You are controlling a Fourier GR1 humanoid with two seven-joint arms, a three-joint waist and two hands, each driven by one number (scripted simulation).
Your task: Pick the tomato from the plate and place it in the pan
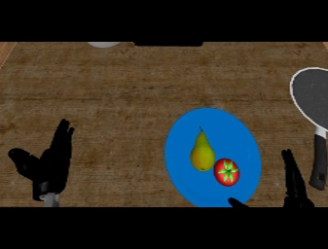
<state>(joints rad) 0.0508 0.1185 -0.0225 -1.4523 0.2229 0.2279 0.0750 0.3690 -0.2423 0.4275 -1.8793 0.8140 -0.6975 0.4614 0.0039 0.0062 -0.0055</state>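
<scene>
Right hand (293, 177) fingers straight, holding nothing; tomato (227, 171) just left of it, touching pear (202, 153) on plate (188, 131). Risk: grasp nudges pear, tomato rolls. Pan (324, 102) ahead-right.

No readable text, labels, brands, numbers or signs anywhere in the head view.
</scene>
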